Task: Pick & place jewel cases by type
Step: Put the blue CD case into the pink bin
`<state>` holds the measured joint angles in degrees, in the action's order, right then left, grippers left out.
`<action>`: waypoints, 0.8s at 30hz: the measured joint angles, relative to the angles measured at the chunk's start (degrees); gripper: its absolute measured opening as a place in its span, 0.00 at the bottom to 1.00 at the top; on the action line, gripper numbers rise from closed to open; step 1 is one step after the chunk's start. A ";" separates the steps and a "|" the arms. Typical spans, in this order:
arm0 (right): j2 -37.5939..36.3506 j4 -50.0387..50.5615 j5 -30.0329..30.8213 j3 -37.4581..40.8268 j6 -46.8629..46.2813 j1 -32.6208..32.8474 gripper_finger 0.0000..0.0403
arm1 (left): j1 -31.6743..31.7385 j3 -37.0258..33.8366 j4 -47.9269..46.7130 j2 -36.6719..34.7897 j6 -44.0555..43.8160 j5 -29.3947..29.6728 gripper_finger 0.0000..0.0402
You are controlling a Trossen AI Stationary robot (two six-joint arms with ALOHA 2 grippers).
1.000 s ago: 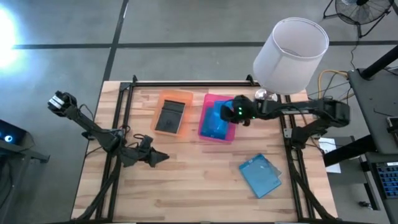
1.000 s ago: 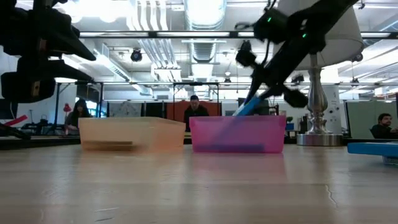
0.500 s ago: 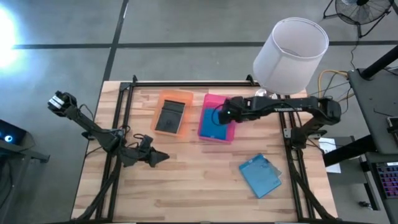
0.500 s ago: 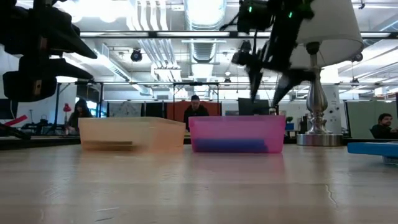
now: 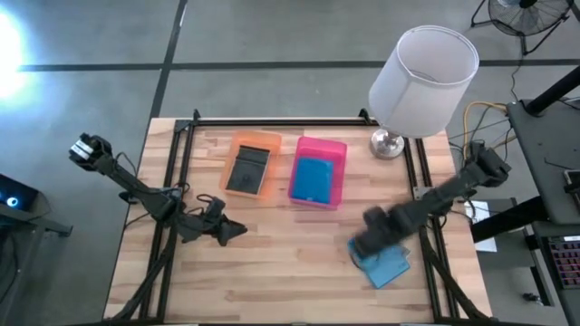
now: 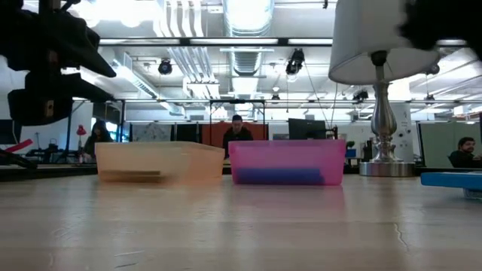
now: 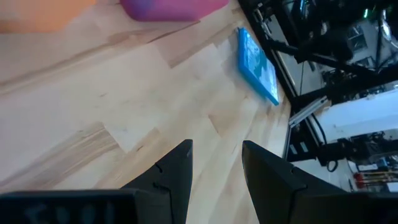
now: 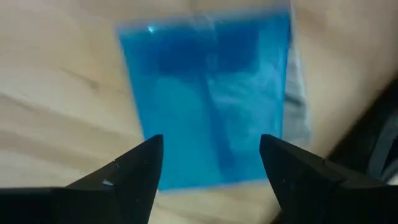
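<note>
The orange tray holds a dark jewel case lying flat. Beside it, the pink tray holds a blue jewel case, also flat. Another blue jewel case and a clear grey one lie stacked askew on the table near its right edge. My right gripper hangs over them, open, and in the right wrist view its fingers stand on either side of the top case without touching it. My left gripper waits open over the table's near left part.
A lamp with a white shade stands on its metal base at the far right corner, close to the pink tray. Dark frame rails run along the table's left and right sides. People sit in the room beyond the table.
My right gripper has opened over the pink tray and let go of a blue case. That case stood tilted in the tray and now lies flat. The gripper then rose and swung toward the table's near right, over the stacked cases.
</note>
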<state>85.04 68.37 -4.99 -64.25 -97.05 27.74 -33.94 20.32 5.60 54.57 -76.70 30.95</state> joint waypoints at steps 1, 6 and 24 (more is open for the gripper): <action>0.10 -1.06 -1.07 1.33 -5.45 2.56 0.65 | 0.22 0.00 -0.01 0.13 0.01 -0.03 0.30; 0.25 -7.22 -3.51 8.25 -27.24 12.75 0.64 | 1.08 0.00 0.46 0.24 -0.06 -0.74 0.30; -4.53 -42.27 14.90 26.51 -28.98 17.39 0.63 | 1.21 3.41 3.83 1.79 -1.74 -3.10 0.30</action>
<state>80.52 26.09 9.91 -37.74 -126.03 45.13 -32.73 23.72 9.43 56.36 -78.43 27.86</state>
